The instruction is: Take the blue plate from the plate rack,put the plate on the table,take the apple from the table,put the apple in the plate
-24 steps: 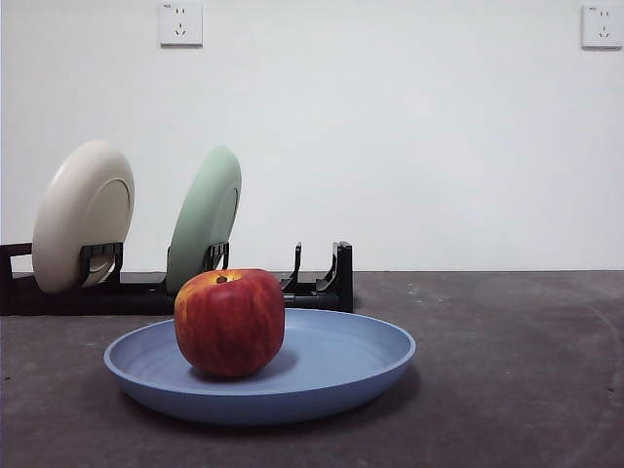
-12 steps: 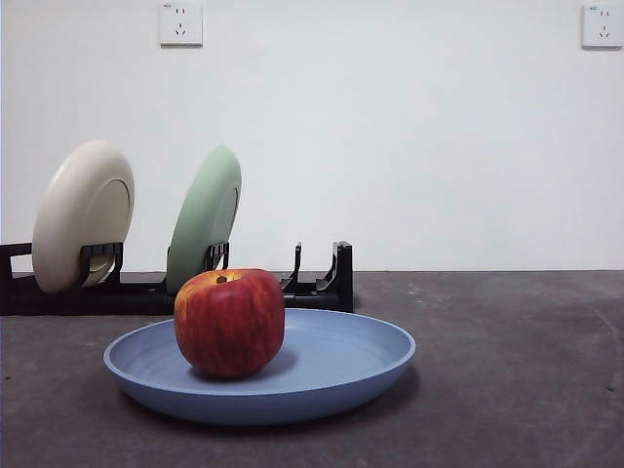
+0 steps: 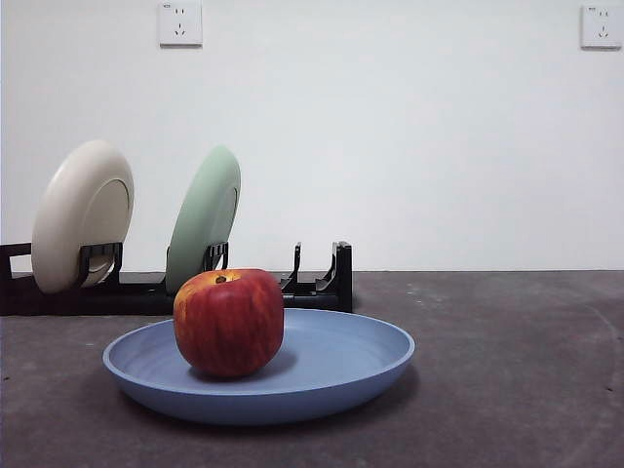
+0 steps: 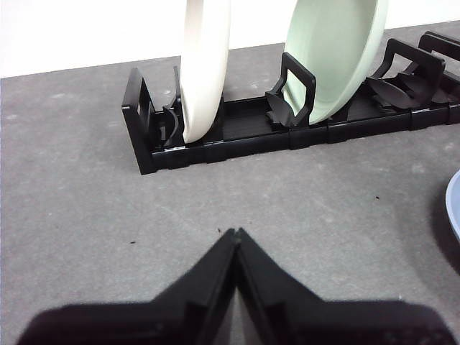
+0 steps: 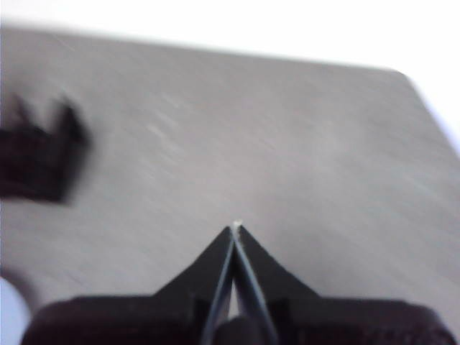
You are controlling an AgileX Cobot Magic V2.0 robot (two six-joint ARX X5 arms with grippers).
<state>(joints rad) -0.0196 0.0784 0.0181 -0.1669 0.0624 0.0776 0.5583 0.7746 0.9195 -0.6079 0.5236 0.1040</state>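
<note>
With the apple (image 3: 229,323) sitting in the blue plate (image 3: 331,366), that plate lies flat on the surface (image 3: 507,370) just in front of the plate rack (image 3: 317,283). Left wrist: left claw (image 4: 236,233) clenched, empty, near the rack. Right wrist: blurry, right claw (image 5: 236,228) clenched too.

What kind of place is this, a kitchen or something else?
Probably a test bench made to look like a kitchen corner, not a real kitchen. A plate rack stands on a bare dark table against a blank white wall with sockets. An apple sits in a blue plate.
</note>
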